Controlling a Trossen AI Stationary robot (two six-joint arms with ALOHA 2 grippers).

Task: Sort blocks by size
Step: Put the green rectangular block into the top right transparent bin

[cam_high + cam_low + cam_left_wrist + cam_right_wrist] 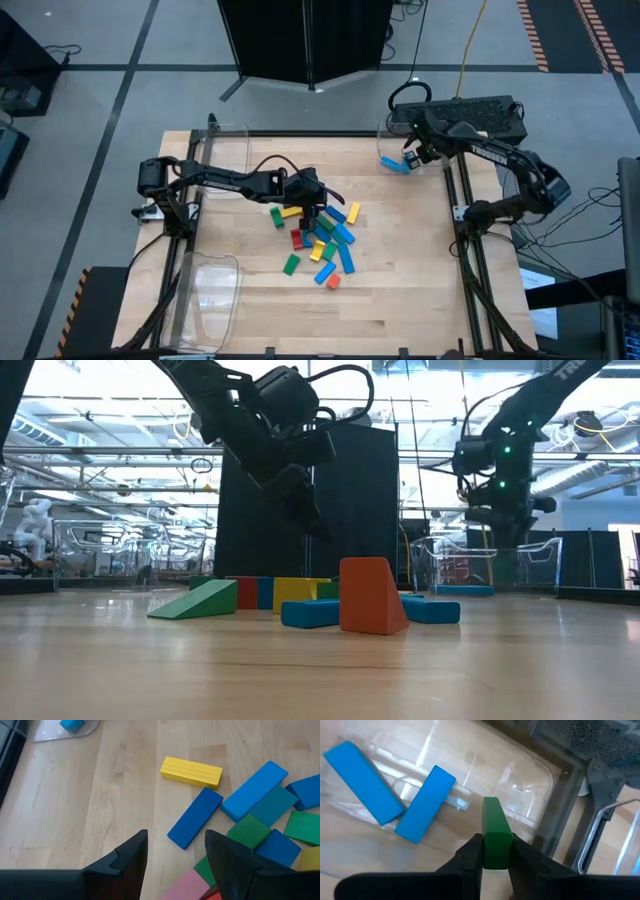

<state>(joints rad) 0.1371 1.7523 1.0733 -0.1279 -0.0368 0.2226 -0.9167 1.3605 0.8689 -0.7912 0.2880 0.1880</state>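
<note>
The right end effector (496, 851) holds a green block (496, 835) over the clear bin (540, 770), ready to drop it beside two blue blocks (425, 804). The left end effector (176, 855) hangs open above the pile (322, 240), likely choosing next.

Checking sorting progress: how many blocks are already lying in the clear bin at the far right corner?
2. Both are light blue bars lying flat on the bin's floor: one nearer its edge, the other angled beside it. A green block is held above by the right pincer, not yet dropped.

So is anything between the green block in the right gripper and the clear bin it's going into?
Nothing visible. The right gripper holds the green block right above the open clear bin, where two blue blocks lie off to one side.
</note>
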